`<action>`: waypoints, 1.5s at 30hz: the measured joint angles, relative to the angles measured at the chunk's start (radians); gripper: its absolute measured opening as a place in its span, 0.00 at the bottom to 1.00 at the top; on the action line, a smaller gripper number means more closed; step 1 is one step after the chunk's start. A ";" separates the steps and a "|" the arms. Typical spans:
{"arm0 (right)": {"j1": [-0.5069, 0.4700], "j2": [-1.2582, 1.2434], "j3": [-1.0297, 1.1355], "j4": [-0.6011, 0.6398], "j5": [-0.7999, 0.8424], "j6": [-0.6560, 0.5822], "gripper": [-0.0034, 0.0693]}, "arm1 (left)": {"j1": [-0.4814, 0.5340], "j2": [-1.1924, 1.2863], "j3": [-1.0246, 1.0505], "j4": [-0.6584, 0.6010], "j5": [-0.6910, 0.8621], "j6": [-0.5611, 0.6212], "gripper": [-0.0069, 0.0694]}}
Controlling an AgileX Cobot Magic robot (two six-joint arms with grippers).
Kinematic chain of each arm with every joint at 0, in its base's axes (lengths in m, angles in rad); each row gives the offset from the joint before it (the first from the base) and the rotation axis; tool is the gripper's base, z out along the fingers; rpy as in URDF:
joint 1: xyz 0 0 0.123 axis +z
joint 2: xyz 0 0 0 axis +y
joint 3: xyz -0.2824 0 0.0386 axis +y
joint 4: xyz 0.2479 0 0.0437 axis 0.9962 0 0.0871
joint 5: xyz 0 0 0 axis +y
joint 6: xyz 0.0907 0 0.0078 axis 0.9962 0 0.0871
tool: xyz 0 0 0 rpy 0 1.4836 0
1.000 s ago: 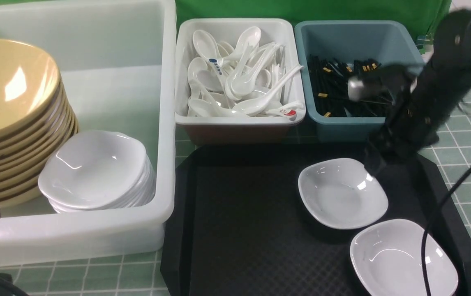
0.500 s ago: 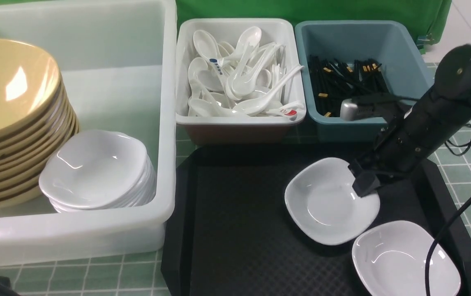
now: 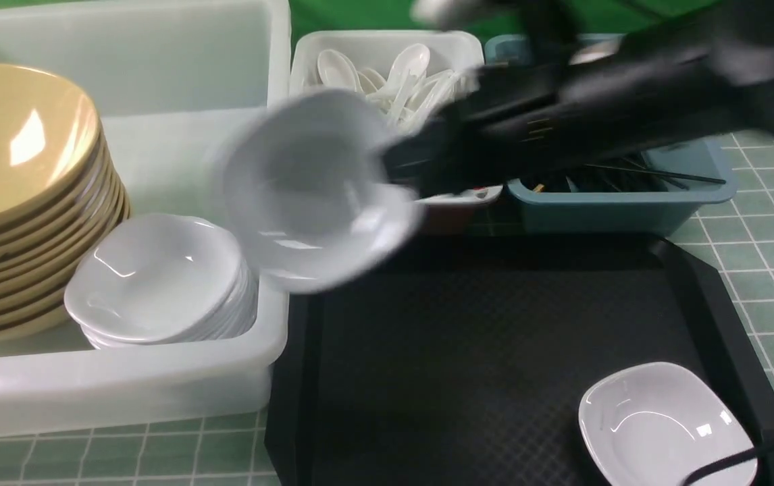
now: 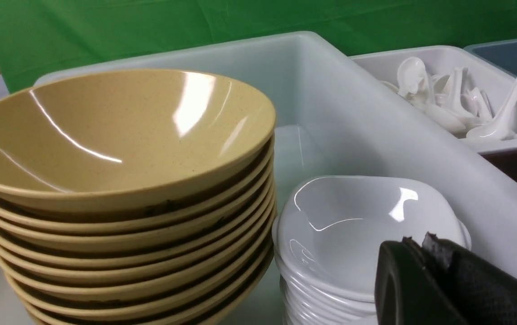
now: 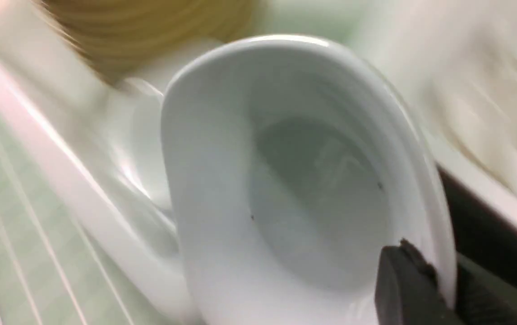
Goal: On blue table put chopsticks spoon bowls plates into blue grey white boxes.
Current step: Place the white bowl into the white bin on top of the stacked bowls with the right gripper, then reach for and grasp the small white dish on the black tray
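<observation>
Lifted off the black tray (image 3: 427,351) and swung left, the white dish (image 3: 313,196) now hangs tilted over the big white box's (image 3: 157,398) right wall, its rim pinched tight in the right tool (image 5: 439,293), so setting it on the matching stack (image 3: 157,277) looks next.

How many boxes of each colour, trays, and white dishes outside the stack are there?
White boxes: 2, the large box and spoon box
Blue-grey box: 1
Black tray: 1
Loose white dishes: 2, the held dish and tray dish
Total: 6
</observation>
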 joint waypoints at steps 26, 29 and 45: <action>-0.069 0.086 -0.173 -0.613 0.427 0.359 0.69 | 0.000 0.000 0.000 0.000 0.015 0.000 0.10; -0.140 0.054 -0.141 -0.750 0.536 0.475 0.69 | 0.000 0.000 0.000 0.000 0.015 0.000 0.10; -0.449 0.021 0.380 -0.851 0.400 0.538 0.69 | 0.000 0.000 0.033 0.000 -0.045 0.000 0.10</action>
